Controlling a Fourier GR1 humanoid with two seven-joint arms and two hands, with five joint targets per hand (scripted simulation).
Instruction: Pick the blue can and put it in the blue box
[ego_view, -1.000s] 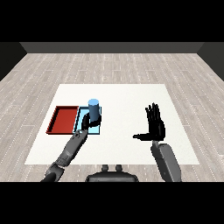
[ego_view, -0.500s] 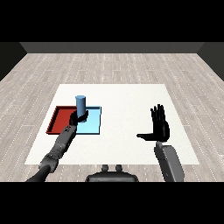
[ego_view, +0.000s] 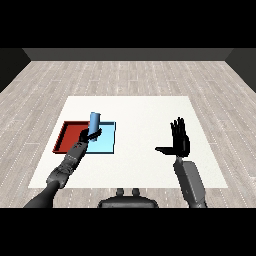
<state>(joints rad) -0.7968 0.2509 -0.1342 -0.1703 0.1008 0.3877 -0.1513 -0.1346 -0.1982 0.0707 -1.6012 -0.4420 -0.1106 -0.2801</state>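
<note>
The blue can (ego_view: 94, 122) sits left of the frame's centre, a slim light-blue cylinder held in the left hand (ego_view: 90, 135), whose dark fingers curl round its lower part while the upper half stands free above them. Its long axis runs nearly up and down in the frame, with the top end leaning a touch to the right, so it reads as close to upright. It appears over the left part of the blue box (ego_view: 103, 141), close to the edge shared with the red box (ego_view: 70, 136) just beside it; whether its base already touches the tray floor cannot be told from this view. As a judgement, the can looks rigid and light, with a smooth round wall that could slide or twist in the fingers, so a hold round the middle of its side, as here or a little higher, seems the sensible place, and it would likely tip easily if set down off-vertical because it is tall for its base. The right hand (ego_view: 179, 142) is well apart, right of centre over the white bench (ego_view: 140, 107), held up with fingers straight and spread and the thumb out to the left, holding nothing.
</note>
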